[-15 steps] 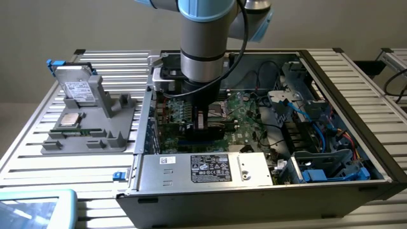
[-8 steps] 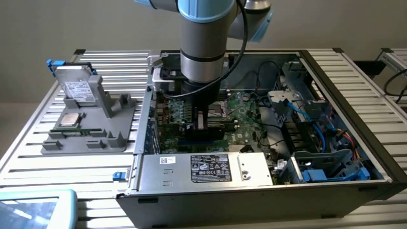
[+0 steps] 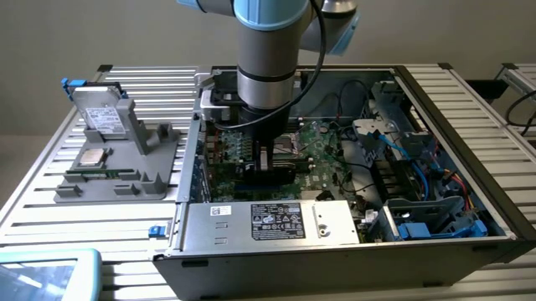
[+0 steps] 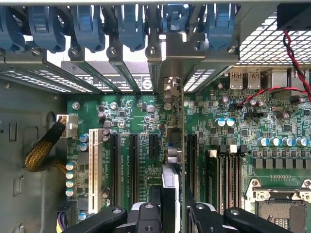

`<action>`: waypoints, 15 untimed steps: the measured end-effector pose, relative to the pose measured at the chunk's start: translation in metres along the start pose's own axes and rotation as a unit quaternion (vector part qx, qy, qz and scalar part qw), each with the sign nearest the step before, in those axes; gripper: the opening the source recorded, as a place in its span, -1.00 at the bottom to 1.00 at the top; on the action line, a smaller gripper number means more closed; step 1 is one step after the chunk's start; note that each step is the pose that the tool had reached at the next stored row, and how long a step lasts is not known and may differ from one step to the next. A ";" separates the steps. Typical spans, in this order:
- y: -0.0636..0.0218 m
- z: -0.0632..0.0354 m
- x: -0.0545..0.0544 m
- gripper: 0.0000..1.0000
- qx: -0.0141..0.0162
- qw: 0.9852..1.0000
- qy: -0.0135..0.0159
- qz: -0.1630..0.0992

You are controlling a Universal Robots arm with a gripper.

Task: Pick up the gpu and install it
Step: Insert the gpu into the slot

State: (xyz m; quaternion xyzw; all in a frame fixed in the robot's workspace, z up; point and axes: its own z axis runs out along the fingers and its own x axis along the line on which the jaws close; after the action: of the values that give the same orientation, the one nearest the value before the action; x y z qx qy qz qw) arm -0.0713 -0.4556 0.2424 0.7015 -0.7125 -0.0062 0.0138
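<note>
Green motherboard (image 4: pixel 131 114) was observed lying flat on the floor of an open computer case (image 3: pixel 335 273), which was set on a slatted metal desk (image 3: pixel 50 207). The arm (image 3: pixel 266 56) was seen reaching down into the case from above.

The hand (image 4: pixel 170 216) was found partly open and clamped on the gpu (image 4: pixel 168 182), with the two black fingers (image 4: pixel 146 216) pressed one against each face of the card. The gpu was held upright on its edge and appeared edge-on in the wrist view. It stood over the row of black expansion slots (image 4: pixel 133 160), with slots on either side of it. Its silvery metal end (image 4: pixel 170 92) was noted close to the rear wall of the case, beneath the row of blue latches (image 4: pixel 87 24). Whether the card's lower edge was seated in a slot could not be told.

A white slot (image 4: pixel 93 170) was recorded further along the same row, and a processor socket (image 4: pixel 282 208) on the opposite side of the card.

On the desk, at the exterior view's left of the case, a grey holder (image 3: pixel 117 188) was found. It carried a hard drive (image 3: pixel 100 116) stood upright, a square processor chip (image 3: pixel 92 157) and a narrow memory stick (image 3: pixel 96 172).
</note>
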 end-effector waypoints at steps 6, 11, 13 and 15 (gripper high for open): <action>0.0000 0.0004 0.000 -0.45 0.000 1.000 0.000 0.000; 0.0000 0.0008 0.000 -0.45 0.000 1.000 0.000 0.000; 0.0000 0.0009 0.000 -0.45 0.000 1.000 0.000 0.000; 0.0000 0.0009 0.000 -0.45 0.000 1.000 0.000 0.000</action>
State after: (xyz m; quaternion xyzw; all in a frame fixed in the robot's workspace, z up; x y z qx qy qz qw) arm -0.0713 -0.4556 0.2414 0.7014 -0.7126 -0.0062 0.0138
